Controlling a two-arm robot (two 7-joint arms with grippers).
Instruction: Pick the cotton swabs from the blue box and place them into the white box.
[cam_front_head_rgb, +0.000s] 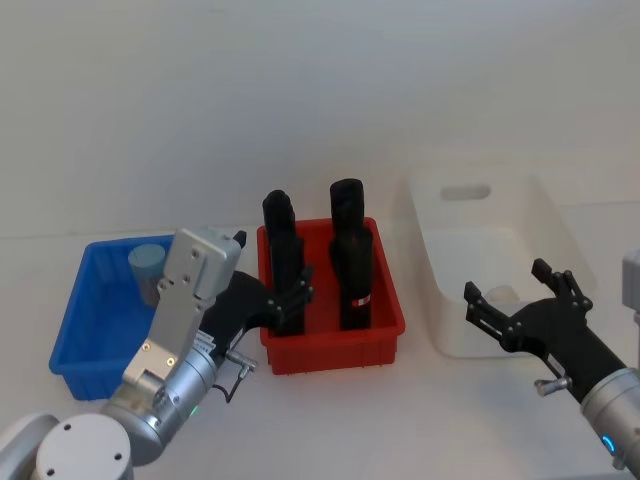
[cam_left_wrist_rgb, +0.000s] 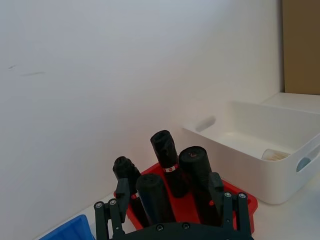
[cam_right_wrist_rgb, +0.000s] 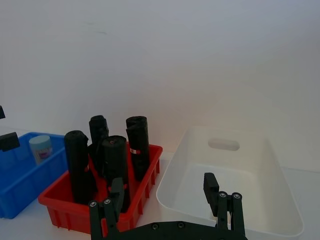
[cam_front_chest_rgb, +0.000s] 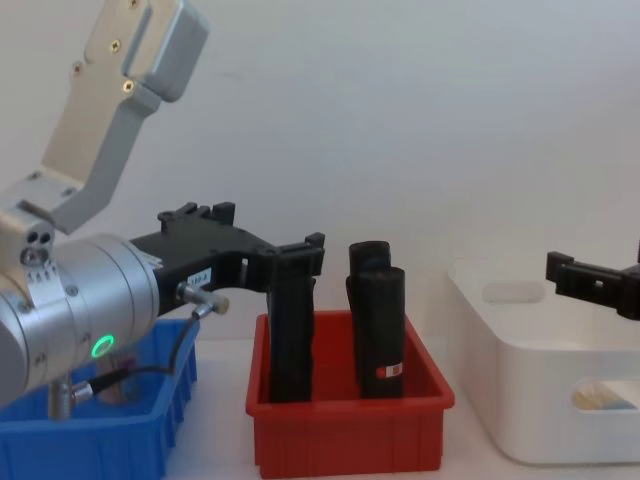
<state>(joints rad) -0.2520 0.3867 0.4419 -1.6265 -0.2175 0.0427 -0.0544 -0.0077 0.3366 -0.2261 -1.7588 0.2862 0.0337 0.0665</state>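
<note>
The blue box (cam_front_head_rgb: 80, 330) stands at the left of the table with one cotton swab tub (cam_front_head_rgb: 148, 268), pale-lidded, upright in its far part; the same tub (cam_right_wrist_rgb: 41, 148) shows in the right wrist view. The white box (cam_front_head_rgb: 560, 235) stands at the right, and a small pale tub (cam_left_wrist_rgb: 275, 155) lies on its floor. My left gripper (cam_front_head_rgb: 272, 268) is open and empty, hovering at the red bin's left edge, just right of the blue box. Over the white box's near wall, my right gripper (cam_front_head_rgb: 510, 282) hangs open and holds nothing.
A red bin (cam_front_head_rgb: 330, 345) sits between the two boxes and holds several tall black rolled packs (cam_front_head_rgb: 352, 260) that rise well above its rim. A plain white wall stands close behind the boxes. Bare table runs along the front.
</note>
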